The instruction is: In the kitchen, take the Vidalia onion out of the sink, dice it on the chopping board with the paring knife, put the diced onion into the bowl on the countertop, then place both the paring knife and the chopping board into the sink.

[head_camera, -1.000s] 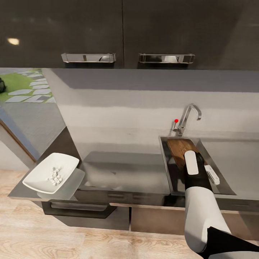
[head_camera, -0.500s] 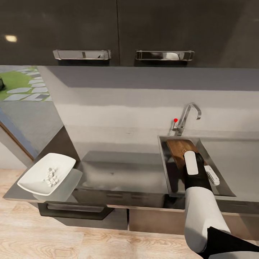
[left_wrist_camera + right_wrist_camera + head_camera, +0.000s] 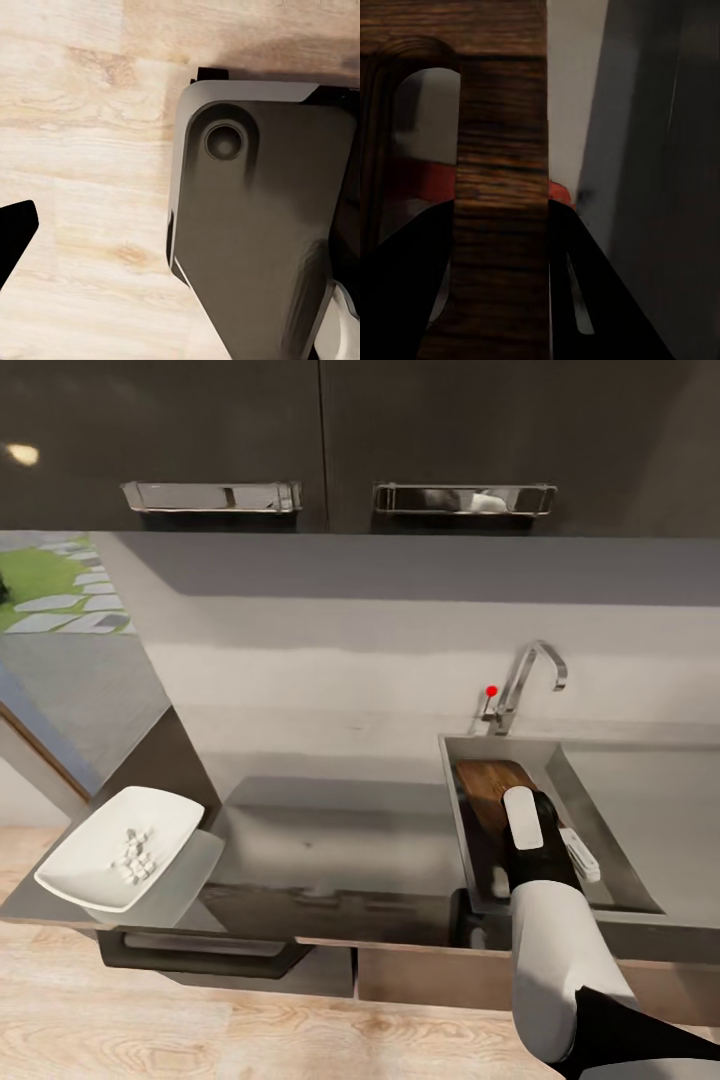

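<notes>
My right gripper [image 3: 501, 207] is shut on the chopping board [image 3: 501, 112], a dark brown wooden board whose slot handle [image 3: 426, 112] shows beside the fingers. In the head view the right arm reaches down into the sink [image 3: 592, 802], and the chopping board [image 3: 484, 790] stands tilted inside the basin against its left wall. The white bowl [image 3: 80, 860] sits at the countertop's [image 3: 340, 830] far left end with diced onion [image 3: 132, 857] in it. The paring knife is hidden. One dark fingertip [image 3: 13, 236] of my left gripper hangs over the wooden floor.
The chrome faucet [image 3: 527, 678] with its red knob [image 3: 491, 691] rises behind the sink. Glossy black upper cabinets [image 3: 320, 440] with chrome handles hang overhead. The steel drainboard [image 3: 665, 810] lies right of the basin. My base [image 3: 262, 225] shows in the left wrist view.
The head view has shifted, so the bowl sits further left in the picture. My right arm has sunk a little, carrying the board lower into the basin.
</notes>
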{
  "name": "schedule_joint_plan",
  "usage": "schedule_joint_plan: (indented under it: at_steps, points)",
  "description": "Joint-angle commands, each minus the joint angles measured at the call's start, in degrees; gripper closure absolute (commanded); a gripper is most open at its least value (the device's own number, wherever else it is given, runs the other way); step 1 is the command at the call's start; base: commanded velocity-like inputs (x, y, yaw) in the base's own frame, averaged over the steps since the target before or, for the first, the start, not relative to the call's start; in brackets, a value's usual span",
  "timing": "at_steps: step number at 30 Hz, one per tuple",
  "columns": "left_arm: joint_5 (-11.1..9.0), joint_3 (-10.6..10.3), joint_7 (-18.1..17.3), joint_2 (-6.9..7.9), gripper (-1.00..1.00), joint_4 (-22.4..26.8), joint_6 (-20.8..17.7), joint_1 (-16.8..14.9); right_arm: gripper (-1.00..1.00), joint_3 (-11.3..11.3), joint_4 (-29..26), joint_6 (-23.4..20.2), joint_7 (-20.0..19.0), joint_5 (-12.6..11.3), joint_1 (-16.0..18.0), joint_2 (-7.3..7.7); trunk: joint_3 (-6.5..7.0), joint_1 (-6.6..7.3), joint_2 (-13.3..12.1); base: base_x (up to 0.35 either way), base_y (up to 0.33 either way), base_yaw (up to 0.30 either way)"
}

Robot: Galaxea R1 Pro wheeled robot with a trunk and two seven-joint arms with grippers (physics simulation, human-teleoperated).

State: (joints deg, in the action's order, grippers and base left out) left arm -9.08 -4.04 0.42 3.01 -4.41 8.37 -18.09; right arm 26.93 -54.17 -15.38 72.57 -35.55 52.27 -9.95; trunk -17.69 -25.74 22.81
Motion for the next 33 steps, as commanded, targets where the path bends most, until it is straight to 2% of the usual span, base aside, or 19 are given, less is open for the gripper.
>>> schedule_joint_plan:
  at_steps: [1,9,14,20,25,33]
  points:
    - [-0.5,-0.4,0.0,-0.02,-1.0,-0.2,0.4,-0.1,1.0,0.1,-0.1,-0.5,0.1,0.0,0.1,-0.04,-0.19,-0.04,0.1,0.147,0.0,0.0]
    - [-0.5,-0.4,0.0,-0.02,-1.0,-0.2,0.4,-0.1,1.0,0.2,-0.1,-0.5,-0.1,0.0,0.1,-0.04,-0.92,-0.04,0.1,0.053,0.0,0.0]
    - [-0.5,-0.4,0.0,-0.02,-1.0,-0.2,0.4,-0.1,1.0,0.2,0.1,-0.5,-1.0,1.1,0.1,-0.04,-1.38,-0.04,0.1,0.001,0.0,0.0]
    - [-0.5,-0.4,0.0,-0.02,-1.0,-0.2,0.4,-0.1,1.0,0.2,0.5,-0.4,-1.3,1.3,0.0,-0.04,-1.93,-0.04,0.1,0.0,0.0,0.007]
    - [-0.5,-0.4,0.0,-0.02,-1.0,-0.2,0.4,-0.1,1.0,0.1,3.6,2.7,-3.7,1.6,0.0,-0.04,-2.39,-0.04,0.1,0.0,0.0,0.053]
    - [-0.5,-0.4,0.0,-0.02,-1.0,-0.2,0.4,-0.1,1.0,0.1,4.8,3.2,-4.4,2.6,0.0,0.19,-3.12,-0.04,0.1,0.0,0.0,0.062]
